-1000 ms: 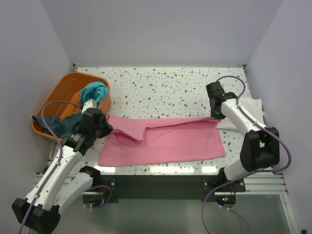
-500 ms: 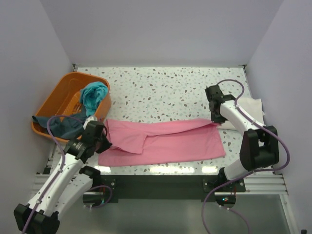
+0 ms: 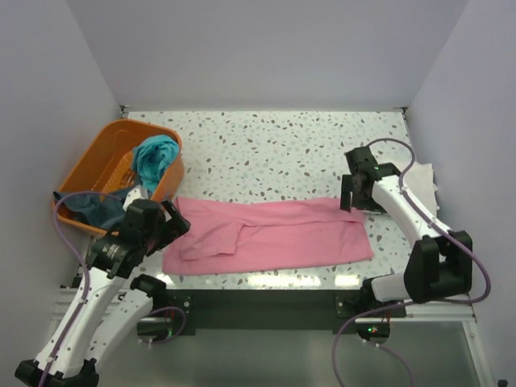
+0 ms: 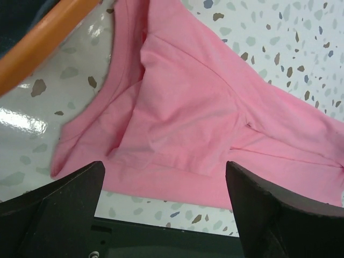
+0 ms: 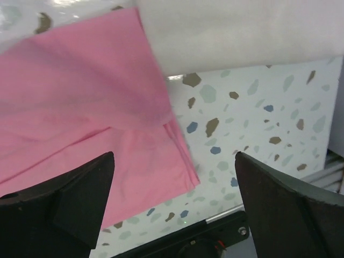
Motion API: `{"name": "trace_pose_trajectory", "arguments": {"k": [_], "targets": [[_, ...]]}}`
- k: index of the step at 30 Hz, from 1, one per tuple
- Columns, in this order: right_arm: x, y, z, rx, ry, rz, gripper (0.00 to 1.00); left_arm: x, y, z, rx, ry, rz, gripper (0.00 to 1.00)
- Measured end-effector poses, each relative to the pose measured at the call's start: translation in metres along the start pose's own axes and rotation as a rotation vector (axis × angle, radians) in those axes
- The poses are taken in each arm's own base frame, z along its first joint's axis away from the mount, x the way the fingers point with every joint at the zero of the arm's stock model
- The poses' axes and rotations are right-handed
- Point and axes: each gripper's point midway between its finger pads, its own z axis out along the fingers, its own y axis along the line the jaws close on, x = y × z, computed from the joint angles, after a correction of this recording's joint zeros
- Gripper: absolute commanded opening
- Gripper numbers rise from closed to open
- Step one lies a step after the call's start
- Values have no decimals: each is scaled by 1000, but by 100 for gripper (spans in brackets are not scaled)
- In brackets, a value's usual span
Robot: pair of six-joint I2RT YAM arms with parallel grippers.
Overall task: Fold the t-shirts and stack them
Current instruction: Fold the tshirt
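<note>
The pink t-shirt (image 3: 270, 234) lies flat on the desk (image 3: 274, 149) near its front edge, doubled along its length into a long band running left to right, with a sleeve tucked in as a slightly rumpled flap towards the left end. The left arm (image 3: 105, 270) hangs over that left end, its jaws spread wide and holding nothing; in the left wrist view the two dark fingers (image 4: 54, 201) frame the collar end of the pink cloth (image 4: 204, 107) without touching it. The right arm (image 3: 403, 201) sits over the right end, its jaws likewise wide apart and empty, above the folded corner of the pink shirt (image 5: 70, 91). Just beside that corner lies the cream-white t-shirt (image 3: 422, 172), already folded, its edge showing in the right wrist view (image 5: 231, 32). The teal t-shirt (image 3: 155, 155) and the dark slate-blue t-shirt (image 3: 85, 208) are bunched in the orange basket (image 3: 113, 135), the slate-blue one draped over its near rim. The lengthwise fold looks done, so the crosswise fold seems to be next. That would call for one pair of jaws to drop onto an end, pinch both layers together, and carry them over to the opposite end with edges matched. The loose sleeve flap may shift, so it probably wants smoothing first.
</note>
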Motion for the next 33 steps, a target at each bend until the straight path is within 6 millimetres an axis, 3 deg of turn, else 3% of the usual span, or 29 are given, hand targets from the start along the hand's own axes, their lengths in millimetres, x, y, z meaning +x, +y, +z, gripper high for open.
{"name": "trace_pose_trajectory", "arguments": {"k": [4, 8, 11, 15, 18, 20, 24, 29, 33], "targets": [[-11, 19, -28, -191, -87, 36, 99, -3, -13, 6, 37, 8, 6, 100], [-23, 66, -46, -456, -154, 26, 99, 14, -28, 40, 58, 93, 43, 100], [-16, 103, -39, -555, -114, -34, 99, 36, -37, 66, 50, 171, 102, 100], [3, 143, 1, -562, 17, -103, 99, 53, -51, 96, 32, 215, 162, 100], [17, 149, 27, -516, 93, -115, 99, 59, -44, 121, -47, 237, 181, 100], [11, 151, 29, -510, 78, -98, 99, 62, -40, 133, -91, 243, 193, 100], [13, 152, 28, -519, 41, -66, 98, 51, -53, 151, -108, 213, 207, 100], [29, 150, 20, -552, -13, -47, 99, 34, -82, 184, -126, 184, 252, 100], [45, 150, 13, -580, -28, -23, 98, 11, -124, 221, -117, 148, 290, 100]]}}
